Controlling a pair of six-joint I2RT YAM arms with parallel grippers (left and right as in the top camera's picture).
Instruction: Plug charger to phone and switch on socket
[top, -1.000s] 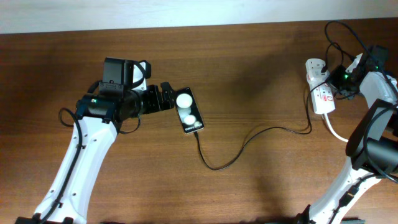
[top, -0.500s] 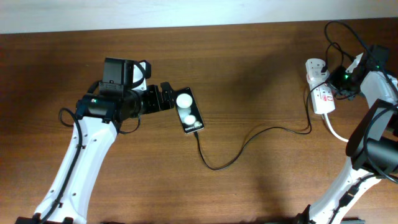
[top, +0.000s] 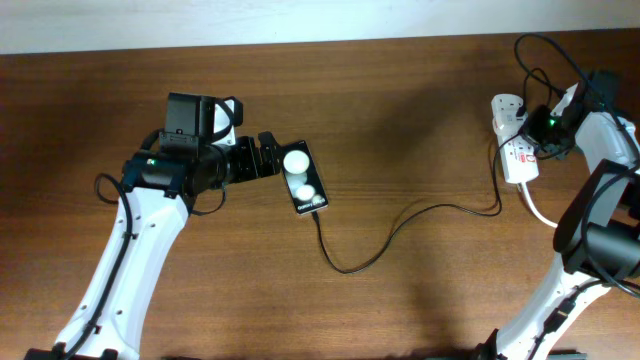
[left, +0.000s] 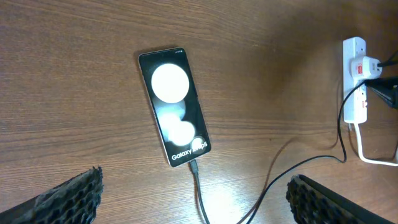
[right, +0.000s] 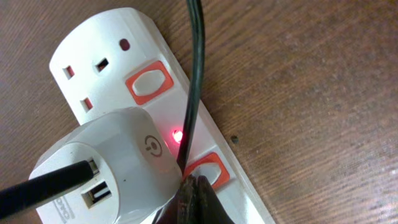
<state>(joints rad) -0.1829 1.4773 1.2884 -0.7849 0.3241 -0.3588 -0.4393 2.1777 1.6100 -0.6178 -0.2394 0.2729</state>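
The black phone (top: 304, 178) lies face up on the table and shows two white circles in the left wrist view (left: 174, 106). The charger's black cable (top: 400, 222) is plugged into the phone's near end (left: 194, 167). It runs right to the white plug adapter (right: 112, 162), which sits in the white socket strip (top: 512, 140). My left gripper (top: 265, 157) is open and empty just left of the phone. My right gripper (right: 196, 193) is shut, with its tips at the socket's lower red switch (right: 208, 168). A small red light (right: 178, 134) glows beside the adapter.
The socket's thick white cord (top: 540, 212) trails toward the front right. A second red switch (right: 148, 81) and an unused outlet lie at the strip's far end. The right arm's own black cables loop above the socket (top: 545, 55).
My right gripper has shifted slightly over the socket. The left arm, the phone and the cable have not moved.
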